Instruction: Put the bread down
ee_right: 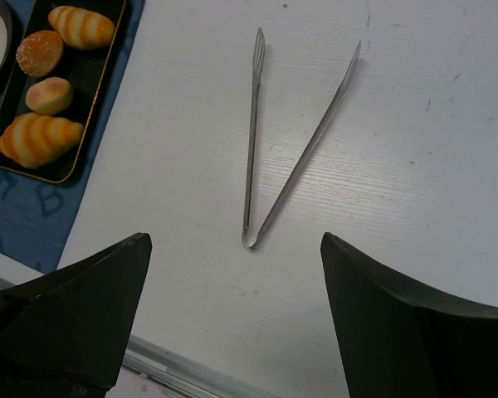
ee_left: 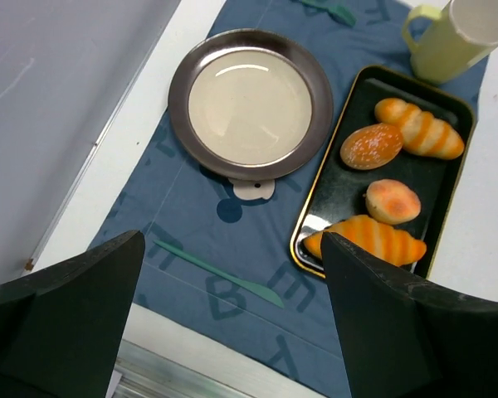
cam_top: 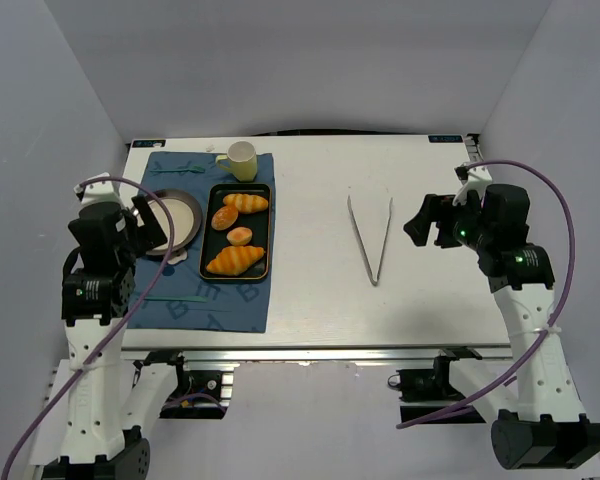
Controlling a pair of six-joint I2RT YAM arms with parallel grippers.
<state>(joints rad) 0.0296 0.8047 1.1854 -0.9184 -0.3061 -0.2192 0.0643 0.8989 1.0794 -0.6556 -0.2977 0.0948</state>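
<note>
Lying beyond left fingers [ee_left: 402, 332]: bread [ee_left: 393, 201]

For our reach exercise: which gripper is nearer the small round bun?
Left. The left gripper hovers by the plate, just left of the bun; the right gripper is to the right of the tongs.

Boxed in by plain pale grey panels: left wall [cam_top: 40, 120] close outside the left claw [cam_top: 152, 222], right wall [cam_top: 570, 100] outside the right claw [cam_top: 415, 222], back wall [cam_top: 300, 60] well beyond both. Beneath the claws, white bench [cam_top: 320, 300], faintly grained and lightly scuffed under the right one. Edged behind the claws, along the near side, by an aluminium rail [cam_top: 310, 357]. Lit softly and evenly, with only faint shadows.
</note>
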